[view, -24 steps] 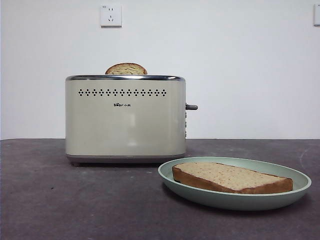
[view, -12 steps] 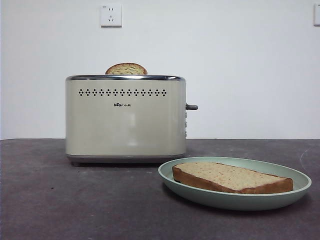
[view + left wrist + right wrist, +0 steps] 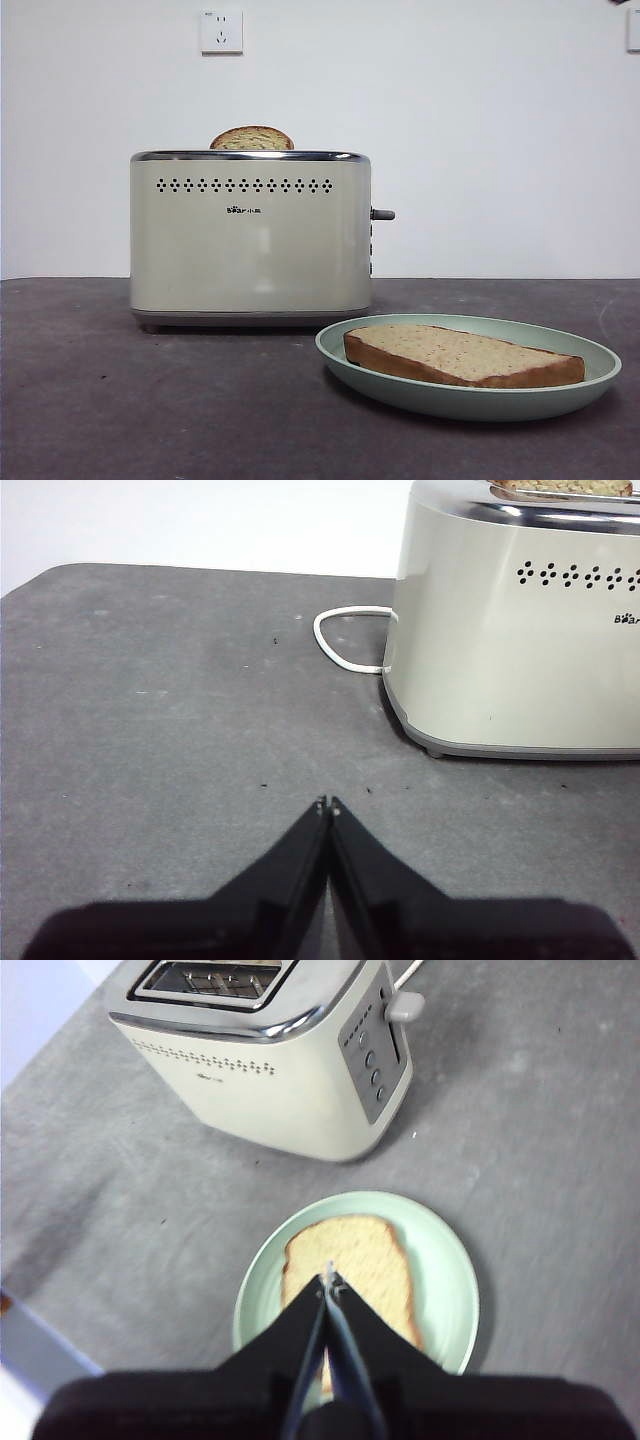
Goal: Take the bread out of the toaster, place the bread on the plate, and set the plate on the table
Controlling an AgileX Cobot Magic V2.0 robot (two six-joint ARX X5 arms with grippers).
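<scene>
Front view: the toaster [image 3: 250,238] stands upright on the dark grey worktop [image 3: 120,400], its perforated side facing forward and its grey lever [image 3: 383,214] projecting from one end. A second slice [image 3: 252,138] shows its domed top above the chrome rim. The plate [image 3: 468,400] rests flat on the worktop, just beside the toaster's lever end and nearer the camera, not touching it. The bread [image 3: 462,354] lies flat inside the plate. A white wall socket [image 3: 221,31] is mounted on the wall above the toaster. A small dark tip is visible at the top corner; which arm it belongs to cannot be told. Left wrist view: the left hand [image 3: 328,805] is low over bare worktop [image 3: 150,700], its two black jaws pressed together with nothing between them, well apart from the toaster [image 3: 520,630]. A white cord [image 3: 345,640] loops on the worktop at the toaster's end. Right wrist view: the right hand [image 3: 331,1280] is above the plate [image 3: 450,1280], jaws together and empty, its tip over the bread [image 3: 350,1260]; it does not touch the slice. The toaster [image 3: 270,1070] stands near the plate, with one slot [image 3: 215,978] visible and its control panel [image 3: 372,1060] turned towards the plate.
</scene>
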